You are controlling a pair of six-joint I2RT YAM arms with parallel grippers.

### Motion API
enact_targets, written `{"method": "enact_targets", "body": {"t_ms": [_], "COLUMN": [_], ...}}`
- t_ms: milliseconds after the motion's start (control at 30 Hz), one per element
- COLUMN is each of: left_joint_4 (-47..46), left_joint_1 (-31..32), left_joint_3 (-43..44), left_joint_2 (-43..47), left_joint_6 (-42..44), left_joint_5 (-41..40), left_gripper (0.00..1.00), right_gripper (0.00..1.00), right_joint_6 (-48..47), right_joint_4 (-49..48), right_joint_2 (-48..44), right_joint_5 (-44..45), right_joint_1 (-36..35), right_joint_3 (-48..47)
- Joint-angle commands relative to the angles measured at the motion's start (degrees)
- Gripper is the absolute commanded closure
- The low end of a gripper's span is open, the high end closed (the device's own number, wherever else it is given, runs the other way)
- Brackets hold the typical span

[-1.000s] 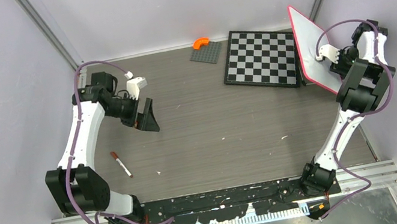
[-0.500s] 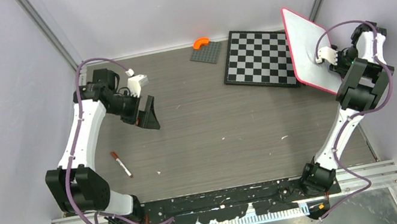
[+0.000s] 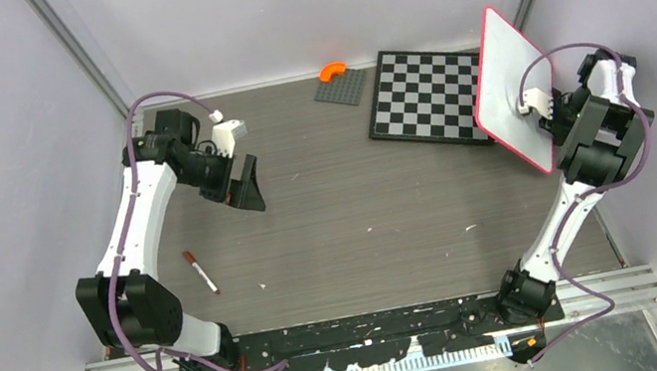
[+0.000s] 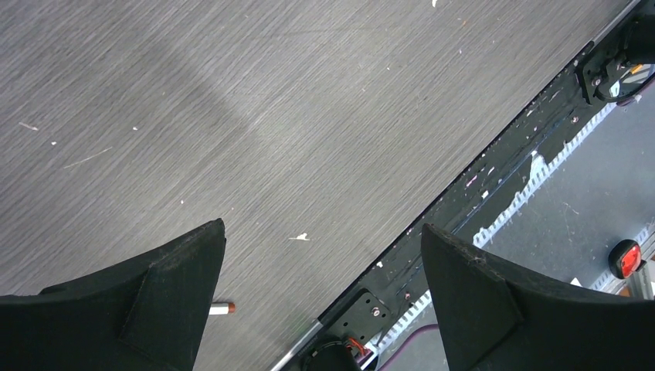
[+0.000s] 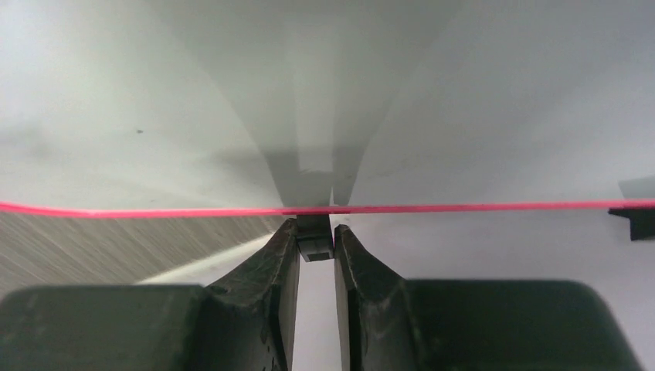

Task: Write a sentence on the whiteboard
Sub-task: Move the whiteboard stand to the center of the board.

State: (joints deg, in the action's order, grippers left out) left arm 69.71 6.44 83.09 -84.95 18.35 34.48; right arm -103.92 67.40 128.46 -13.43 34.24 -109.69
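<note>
Top external view shows the right gripper [image 5: 315,232] newly pinched on the whiteboard [image 3: 504,85] edge, swinging it upright near the chessboard [image 3: 430,96], visible face blank, left gripper [image 4: 320,226] gaping; writing seems unstarted.

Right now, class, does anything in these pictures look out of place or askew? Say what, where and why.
The whiteboard is tilted on edge at the far right, pinched at its pink rim by the right gripper, not flat for writing. The marker lies unheld near the left arm.
</note>
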Motion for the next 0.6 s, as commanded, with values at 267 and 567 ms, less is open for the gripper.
{"method": "enact_targets", "body": {"t_ms": [267,567], "left_joint_4": [1.00,0.67], "left_joint_1": [0.75,0.84], "left_joint_3": [2.82,2.22], "left_joint_2": [0.82,1.27], "left_joint_6": [-0.25,0.12], "left_joint_5": [-0.43,-0.29], "left_gripper": [0.00,0.00], "right_gripper": [1.00,1.00], "right_joint_6": [5.39,7.82], "right_joint_4": [0.95,-1.81], "right_joint_2": [-9.59,-15.46], "right_joint_5": [-7.80,-8.51], "right_joint_1": [0.13,-0.31], "right_joint_3": [19.07,32.94]}}
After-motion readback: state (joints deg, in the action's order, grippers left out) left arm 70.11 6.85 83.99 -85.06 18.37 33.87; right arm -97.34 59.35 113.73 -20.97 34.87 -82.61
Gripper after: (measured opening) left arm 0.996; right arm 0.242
